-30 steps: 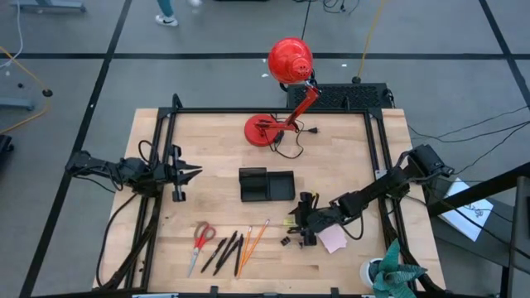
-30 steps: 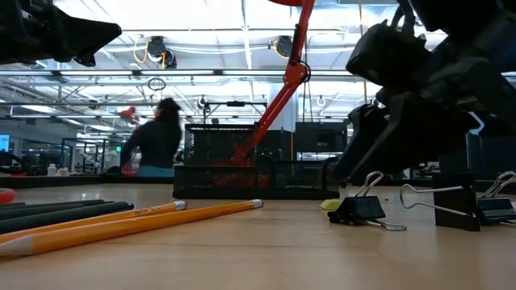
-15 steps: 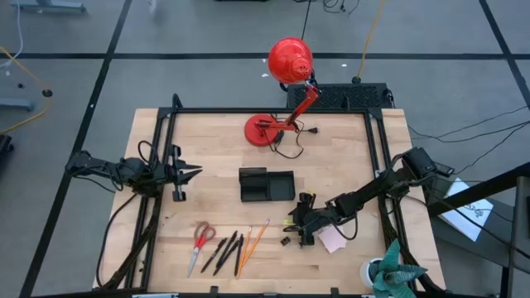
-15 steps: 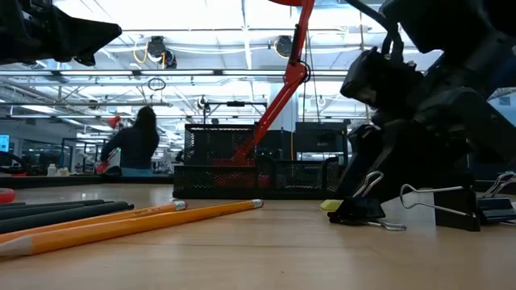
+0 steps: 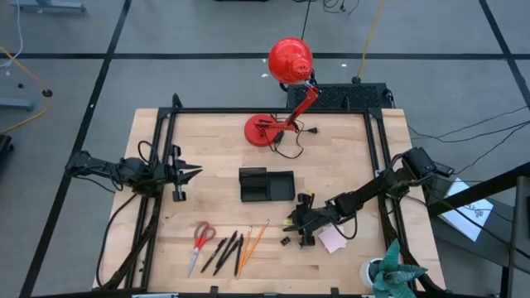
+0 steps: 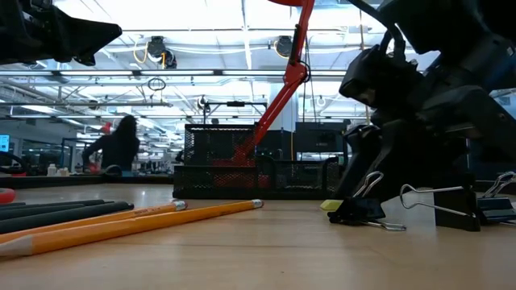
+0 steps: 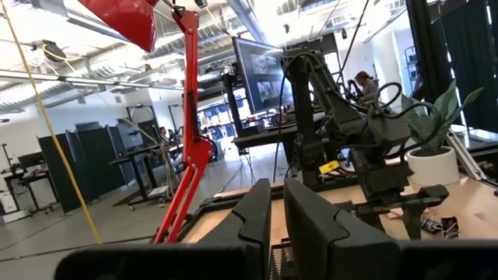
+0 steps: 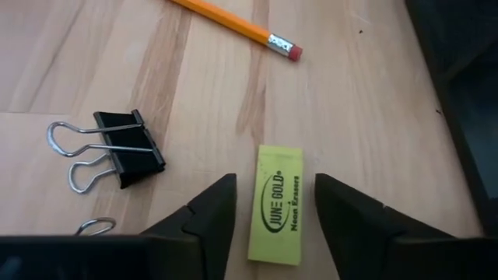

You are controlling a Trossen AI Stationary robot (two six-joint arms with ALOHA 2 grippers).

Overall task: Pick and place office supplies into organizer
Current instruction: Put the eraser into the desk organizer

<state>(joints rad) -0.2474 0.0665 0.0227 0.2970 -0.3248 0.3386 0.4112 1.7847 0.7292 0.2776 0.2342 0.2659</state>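
My left gripper (image 5: 192, 174) waits up off the table, far from the work, with its two fingers almost shut and nothing between them. That arm reaches in flat from the left edge.

My right gripper (image 8: 268, 206) is down low at the table, and its jaws stand apart with the small yellow rubber eraser (image 8: 277, 204) lying right between them. One finger is just beside each long edge of the eraser. I can't see them touching it yet. Just past my left fingertip lies a little black metal binder clip (image 8: 124, 148) with wire handles, and farther ahead is the pink end of an orange wooden pencil (image 8: 241, 27).

To do this well, I think I should stay centered, keep my fingertips down near the wood, and squeeze slowly so the eraser doesn't skid or twist. I should keep off the clip.

My right arm stretches in low from the right edge, bent down at the wrist. The black metal mesh tray organizer (image 5: 267, 185) sits near, beyond my fingertips.
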